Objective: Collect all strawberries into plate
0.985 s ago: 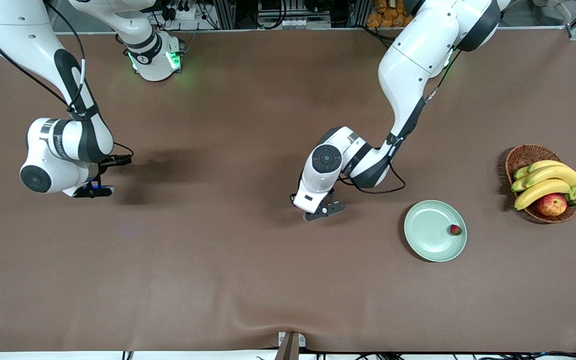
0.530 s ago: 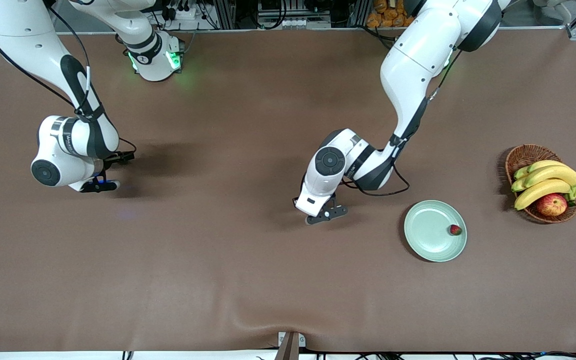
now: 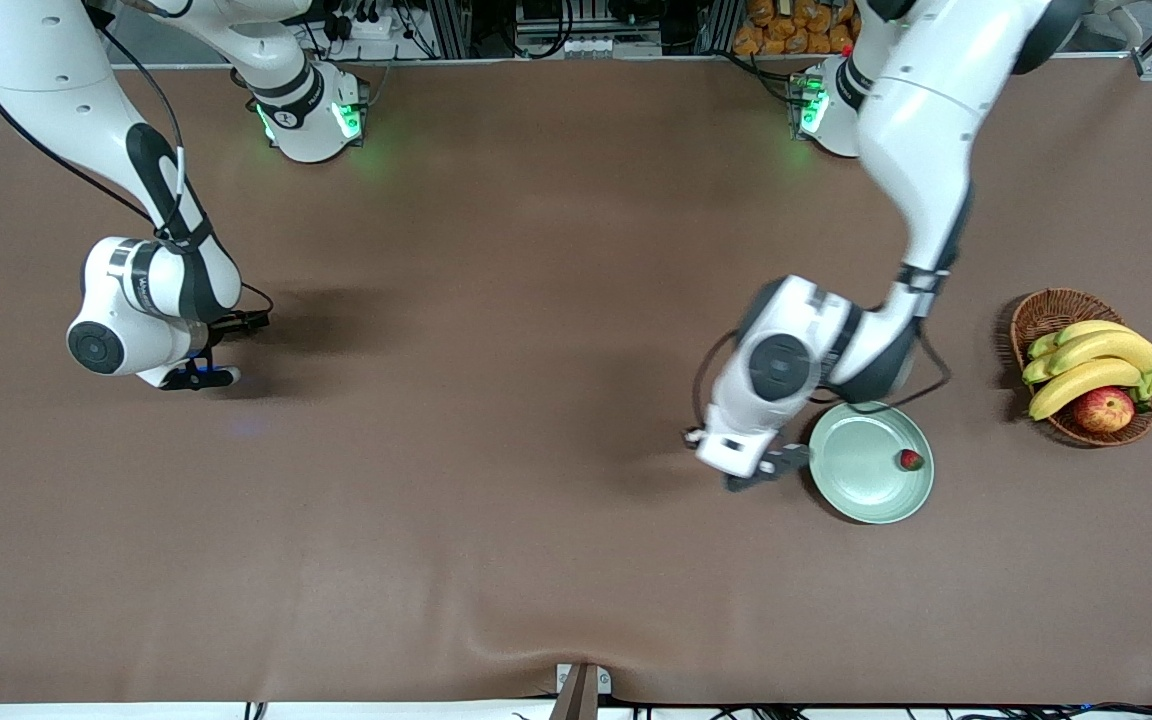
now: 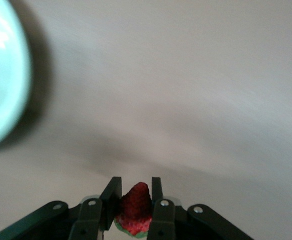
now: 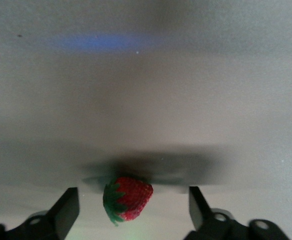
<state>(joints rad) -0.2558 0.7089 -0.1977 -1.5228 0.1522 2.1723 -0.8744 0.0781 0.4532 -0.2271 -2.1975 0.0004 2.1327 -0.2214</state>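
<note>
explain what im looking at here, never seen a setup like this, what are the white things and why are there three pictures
The white things are two robot arms bolted along one edge of a brown table. The wide picture comes from a high camera facing them; each of the two close-ups comes from a small camera on one arm's wrist, looking past that arm's hand.

The left hand is shut on a strawberry and hangs over the table just beside a pale green plate, which already holds one berry. The right hand is low at the right arm's end of the table, its fingers open on either side of a third strawberry lying there.

A wicker basket with bananas and an apple stands near the plate.
</note>
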